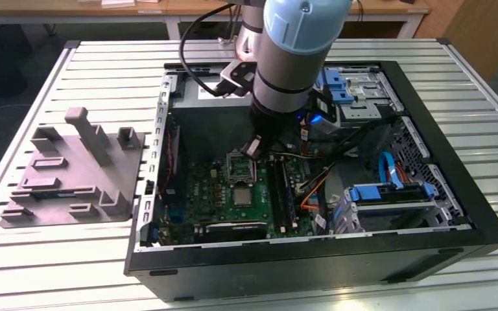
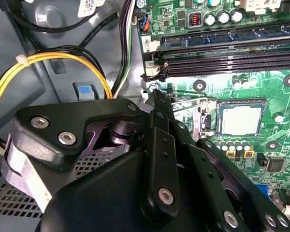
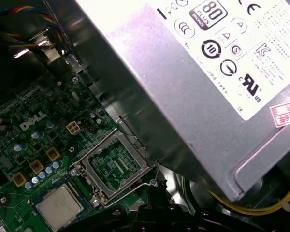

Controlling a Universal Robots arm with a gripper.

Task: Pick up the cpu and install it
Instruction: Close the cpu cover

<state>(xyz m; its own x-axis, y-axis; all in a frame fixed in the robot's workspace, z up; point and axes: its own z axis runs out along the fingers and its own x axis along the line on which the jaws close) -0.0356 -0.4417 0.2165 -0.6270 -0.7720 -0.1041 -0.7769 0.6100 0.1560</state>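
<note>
cpu (image 3: pixel 59 207) – pale matt metal | motherboard (image 3: pixel 34 140) – glossy green | fixture (image 1: pixel 67 175) – matt grey plastic

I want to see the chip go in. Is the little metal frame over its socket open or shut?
Open. In the first wrist view the socket's metal frame is flipped up beside the cpu, whose silver top lies uncovered.

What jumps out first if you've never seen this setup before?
The big pale-blue robot arm plunging into an open computer case on a slatted metal table. Below it, in the second wrist view, the cpu already lies in its socket on the green motherboard, beside the black claw. A grey fixture stands at the exterior view's left.
</note>
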